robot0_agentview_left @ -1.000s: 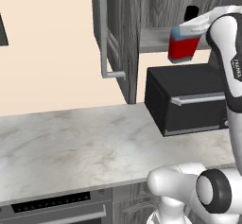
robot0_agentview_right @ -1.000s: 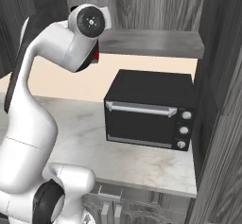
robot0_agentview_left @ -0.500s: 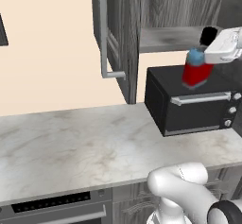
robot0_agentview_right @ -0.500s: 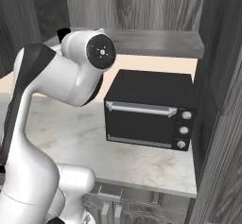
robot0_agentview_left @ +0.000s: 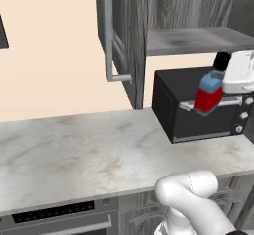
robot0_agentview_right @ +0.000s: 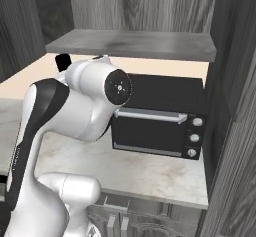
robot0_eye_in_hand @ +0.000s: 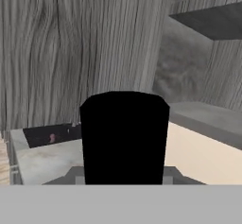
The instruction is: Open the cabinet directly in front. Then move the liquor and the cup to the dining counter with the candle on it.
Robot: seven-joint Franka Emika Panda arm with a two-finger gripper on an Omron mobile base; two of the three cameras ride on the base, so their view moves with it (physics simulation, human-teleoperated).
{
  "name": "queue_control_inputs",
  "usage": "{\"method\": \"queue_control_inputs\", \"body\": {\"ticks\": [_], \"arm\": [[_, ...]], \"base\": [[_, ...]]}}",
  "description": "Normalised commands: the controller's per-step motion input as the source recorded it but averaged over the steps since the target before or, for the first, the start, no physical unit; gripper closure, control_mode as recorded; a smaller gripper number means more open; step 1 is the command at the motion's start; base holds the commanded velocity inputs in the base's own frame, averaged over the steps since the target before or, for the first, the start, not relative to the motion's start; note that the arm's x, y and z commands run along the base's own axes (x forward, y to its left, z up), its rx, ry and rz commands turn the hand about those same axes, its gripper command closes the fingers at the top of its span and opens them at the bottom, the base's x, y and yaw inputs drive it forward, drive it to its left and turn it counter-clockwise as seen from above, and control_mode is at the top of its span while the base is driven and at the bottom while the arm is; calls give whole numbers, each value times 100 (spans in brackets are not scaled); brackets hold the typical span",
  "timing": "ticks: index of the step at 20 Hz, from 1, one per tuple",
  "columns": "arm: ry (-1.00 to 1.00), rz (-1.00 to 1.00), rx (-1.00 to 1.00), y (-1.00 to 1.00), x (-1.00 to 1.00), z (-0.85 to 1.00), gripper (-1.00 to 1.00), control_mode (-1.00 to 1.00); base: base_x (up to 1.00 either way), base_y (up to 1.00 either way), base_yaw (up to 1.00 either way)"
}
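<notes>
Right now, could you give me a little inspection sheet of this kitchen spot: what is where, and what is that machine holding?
Surface: marble counter, bare apart from the microwave.
Job's things: cabinet door stands open; liquor held in the air, tilted, in front of the microwave; the shelf holds nothing visible.
Clutter: black microwave on the counter.
Grippers: pincer shut on the liquor near its black cap.
Cables: nothing seen.
Surroundings: cream wall, dark wood-grain panels, oven front below the counter.
</notes>
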Motion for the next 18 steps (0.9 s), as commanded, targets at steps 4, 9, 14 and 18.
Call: {"method": "queue_control_inputs", "body": {"ticks": [4, 9, 14, 18], "arm": [[0, 6, 0, 0, 0, -41, 100, -100], [0, 2, 0, 0, -3, -39, 100, -100], [0, 1, 0, 0, -9, -21, 100, -100], [0, 0, 0, 0, -1, -14, 100, -100]], "base": [[0, 0, 0], [0, 0, 0], [0, 0, 0], [0, 0, 0]]}}
